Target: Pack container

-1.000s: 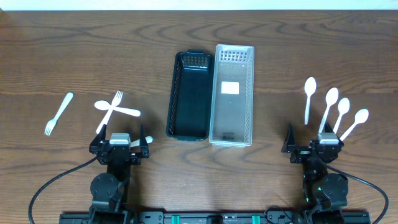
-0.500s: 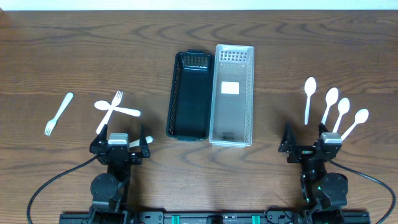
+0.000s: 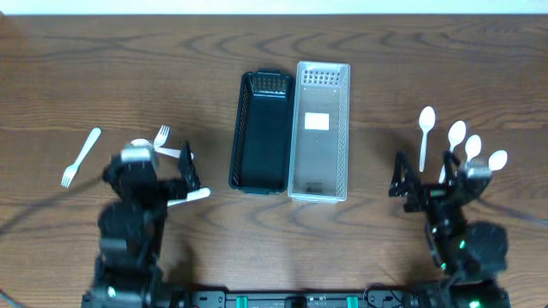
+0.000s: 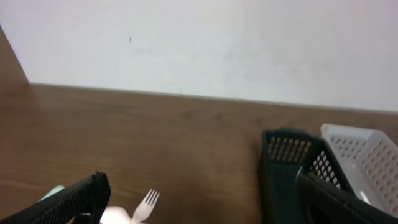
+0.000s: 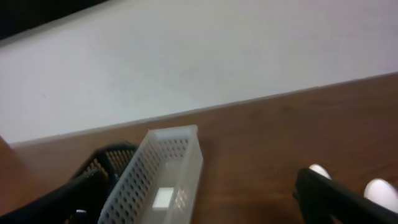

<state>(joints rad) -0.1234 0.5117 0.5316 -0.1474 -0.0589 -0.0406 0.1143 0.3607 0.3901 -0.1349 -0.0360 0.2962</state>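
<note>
A black basket (image 3: 261, 130) and a clear white basket (image 3: 321, 130) lie side by side at the table's middle. A white fork (image 3: 80, 156) lies at far left. A crossed fork and spoon (image 3: 163, 137) lie partly under my left gripper (image 3: 150, 175), which is open and empty above them. Several white spoons (image 3: 425, 128) lie at right, next to my open, empty right gripper (image 3: 437, 184). The left wrist view shows a fork (image 4: 144, 205) between the open jaws (image 4: 199, 211) and the black basket (image 4: 292, 168). The right wrist view shows the white basket (image 5: 165, 180) ahead of the open jaws (image 5: 199, 208) and a spoon bowl (image 5: 320, 171).
The wooden table (image 3: 385, 60) ends at a white wall at the far side. A white handle (image 3: 193, 195) sticks out beside my left gripper. The white basket has a white label on its floor (image 3: 317, 121).
Both arms have lifted from their rest pose and moved forward. The left gripper now covers part of the crossed fork and spoon. The right gripper has come up beside the spoons.
</note>
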